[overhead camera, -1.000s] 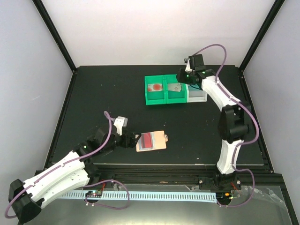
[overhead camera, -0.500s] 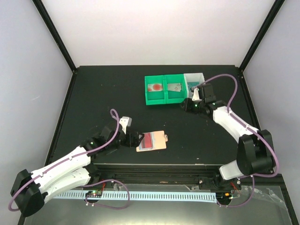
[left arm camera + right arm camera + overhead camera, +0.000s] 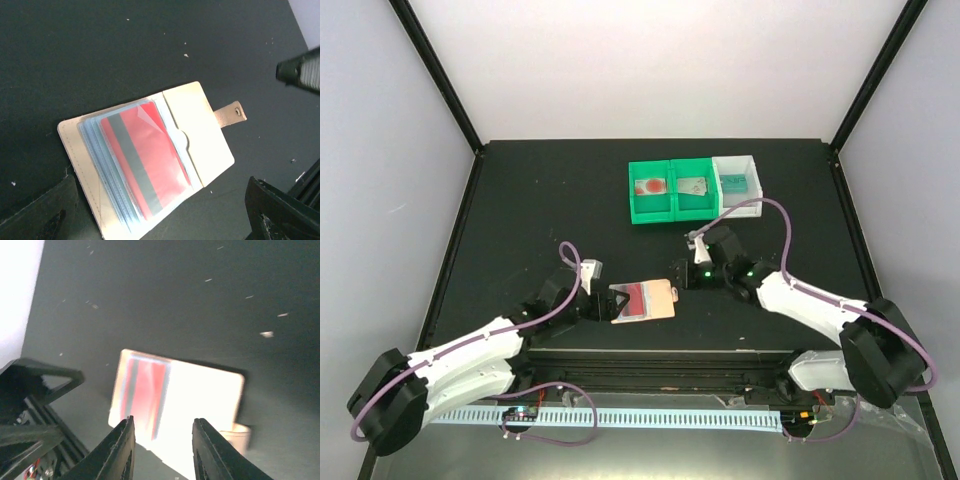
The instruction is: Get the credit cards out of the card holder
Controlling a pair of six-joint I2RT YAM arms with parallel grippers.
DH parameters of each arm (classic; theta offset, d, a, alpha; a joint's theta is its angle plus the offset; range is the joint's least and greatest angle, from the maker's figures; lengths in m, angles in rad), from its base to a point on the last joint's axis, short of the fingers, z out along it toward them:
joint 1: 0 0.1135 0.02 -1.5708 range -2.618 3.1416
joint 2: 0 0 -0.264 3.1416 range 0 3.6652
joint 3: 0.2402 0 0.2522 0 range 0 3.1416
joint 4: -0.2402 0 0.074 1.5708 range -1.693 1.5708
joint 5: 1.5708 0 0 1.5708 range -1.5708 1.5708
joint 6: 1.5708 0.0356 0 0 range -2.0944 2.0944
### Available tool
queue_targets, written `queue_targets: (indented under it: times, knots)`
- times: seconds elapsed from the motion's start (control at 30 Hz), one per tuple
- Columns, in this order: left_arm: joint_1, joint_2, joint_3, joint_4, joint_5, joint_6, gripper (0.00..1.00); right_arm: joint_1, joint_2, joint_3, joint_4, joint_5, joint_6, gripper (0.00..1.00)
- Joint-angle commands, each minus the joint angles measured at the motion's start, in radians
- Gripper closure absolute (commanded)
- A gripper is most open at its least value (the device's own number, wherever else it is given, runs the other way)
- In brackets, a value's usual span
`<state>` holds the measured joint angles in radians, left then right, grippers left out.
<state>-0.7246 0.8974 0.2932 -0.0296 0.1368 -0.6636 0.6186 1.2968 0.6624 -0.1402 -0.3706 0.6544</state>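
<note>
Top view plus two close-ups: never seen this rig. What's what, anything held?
Two robot arms stand at a black table's near edge. The wide picture comes from a fixed overhead camera; the close-ups from a camera on each wrist. On the table: an open card holder with a red card in its pocket, plus two green bins and a white bin, one card in each. The left gripper sits at the holder's card side, the right gripper by its tab. Both open, holding nothing.

card holder (image 3: 642,301): open, flat, tab rightward | red card (image 3: 142,160): dark-striped, in pocket
</note>
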Motion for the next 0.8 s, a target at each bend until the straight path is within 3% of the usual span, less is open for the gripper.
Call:
queue_targets:
  times: [0.0, 0.2, 0.53, 0.77]
  knots:
    - [0.026, 0.013, -0.036, 0.164, 0.045, -0.048, 0.07, 0.126, 0.021, -0.002, 0.126, 0.080, 0.096, 0.66]
    - [0.067, -0.051, -0.093, 0.215, 0.060, -0.061, 0.06, 0.252, 0.109, 0.008, 0.193, 0.142, 0.150, 0.67]
    - [0.069, -0.254, -0.103, 0.091, -0.046, -0.021, 0.02, 0.322, 0.276, 0.108, 0.115, 0.195, 0.102, 0.67]
    - [0.068, -0.277, -0.108, 0.034, -0.078, -0.018, 0.01, 0.340, 0.341, 0.110, 0.097, 0.207, 0.095, 0.69]
